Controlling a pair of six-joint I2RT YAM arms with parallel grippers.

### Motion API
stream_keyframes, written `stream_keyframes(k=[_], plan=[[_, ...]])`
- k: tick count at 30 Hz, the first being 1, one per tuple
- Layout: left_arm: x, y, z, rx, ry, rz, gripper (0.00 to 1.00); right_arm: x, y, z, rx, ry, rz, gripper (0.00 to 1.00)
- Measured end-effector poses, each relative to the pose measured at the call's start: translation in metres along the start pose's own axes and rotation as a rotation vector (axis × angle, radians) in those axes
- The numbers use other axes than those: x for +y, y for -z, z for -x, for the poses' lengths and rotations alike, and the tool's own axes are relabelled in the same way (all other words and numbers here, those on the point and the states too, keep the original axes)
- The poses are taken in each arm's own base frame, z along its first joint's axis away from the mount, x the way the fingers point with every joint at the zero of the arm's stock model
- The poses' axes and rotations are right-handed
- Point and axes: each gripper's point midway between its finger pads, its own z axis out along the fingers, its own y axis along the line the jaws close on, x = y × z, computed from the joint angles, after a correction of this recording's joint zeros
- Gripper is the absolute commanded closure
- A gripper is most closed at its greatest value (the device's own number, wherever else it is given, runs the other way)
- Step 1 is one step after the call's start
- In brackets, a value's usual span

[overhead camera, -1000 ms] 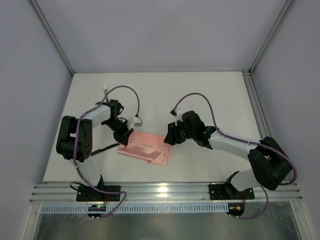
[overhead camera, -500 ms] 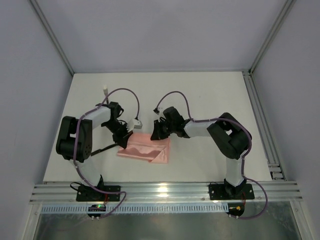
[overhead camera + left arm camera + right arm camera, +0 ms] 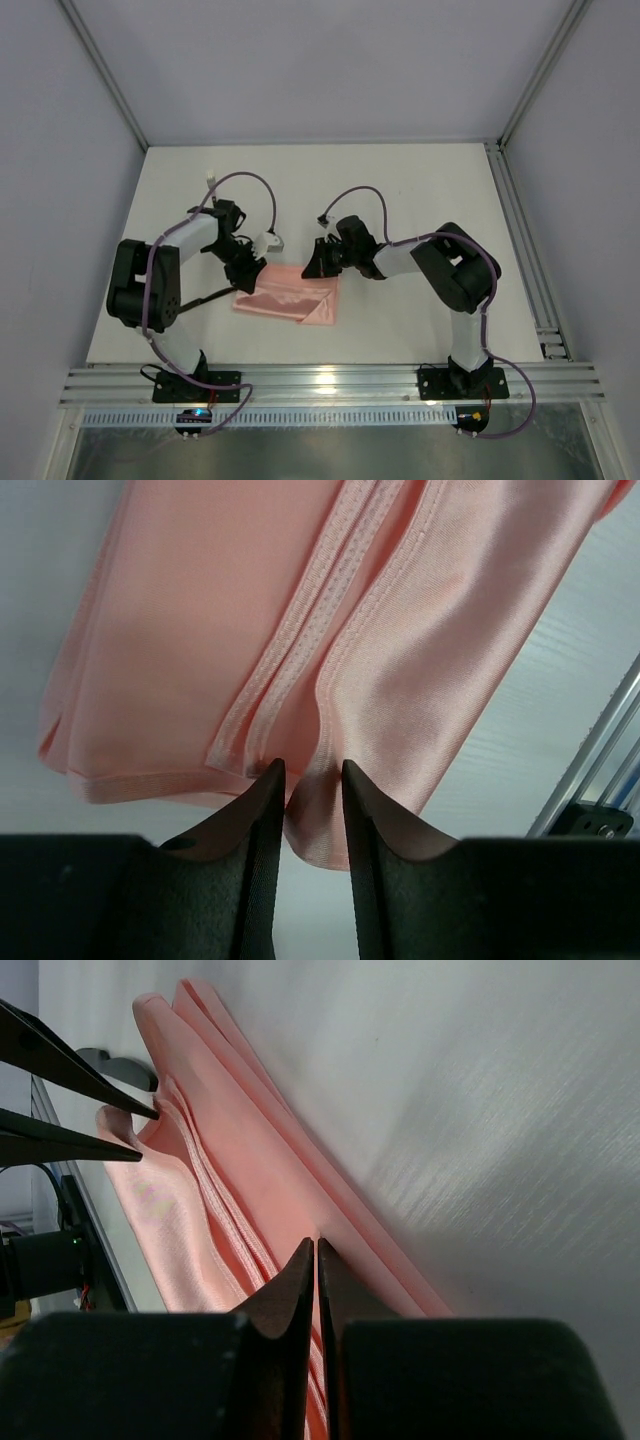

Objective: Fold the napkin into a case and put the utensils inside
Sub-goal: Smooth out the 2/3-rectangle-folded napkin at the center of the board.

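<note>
The salmon-pink napkin point(image 3: 290, 298) lies folded into a flat band between my two grippers. It also shows in the left wrist view point(image 3: 300, 630) and the right wrist view point(image 3: 230, 1190). My left gripper point(image 3: 248, 280) is at its left end, jaws narrowly apart and opening around a bunched fold of the sheet point(image 3: 307, 780). My right gripper point(image 3: 318, 268) is at the far right corner, jaws pressed together on a layer's edge point(image 3: 316, 1247). One slim black utensil point(image 3: 207, 297) lies left of the napkin. The other utensil shows only its white tip, just beyond the left arm.
The white table point(image 3: 400, 190) extends behind and to the right. The aluminium rail point(image 3: 330, 380) runs along the near edge. The left gripper's fingers point(image 3: 60, 1050) reach into the right wrist view at the upper left.
The right arm swung its elbow in and moved its gripper left onto the napkin's far right corner. The left gripper stayed at the left end.
</note>
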Motion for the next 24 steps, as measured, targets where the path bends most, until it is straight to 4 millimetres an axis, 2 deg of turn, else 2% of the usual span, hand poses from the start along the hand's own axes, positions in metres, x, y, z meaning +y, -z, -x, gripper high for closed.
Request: stream_keyframes(k=[6, 11, 16, 20, 22, 24], plan=[[0.008, 0.005, 0.009, -0.028, 0.006, 0.052, 0.51, 0.0, 0.0, 0.0, 0.001, 0.0, 0.001, 0.93], [0.007, 0.007, 0.012, -0.042, 0.003, 0.05, 0.45, 0.0, 0.0, 0.0, 0.002, -0.001, 0.004, 0.93], [0.001, 0.018, 0.039, -0.079, -0.084, 0.099, 0.42, 0.001, 0.0, 0.0, 0.002, 0.0, 0.004, 0.94], [-0.017, -0.004, 0.072, -0.063, -0.205, 0.113, 0.48, 0.0, 0.0, 0.0, 0.001, -0.002, 0.005, 0.94], [-0.023, -0.018, 0.083, -0.049, -0.229, 0.102, 0.54, 0.0, 0.0, -0.001, 0.0, -0.002, 0.005, 0.94], [-0.021, -0.029, 0.089, -0.038, -0.224, 0.101, 0.53, 0.0, 0.0, -0.001, -0.002, -0.003, 0.006, 0.94]])
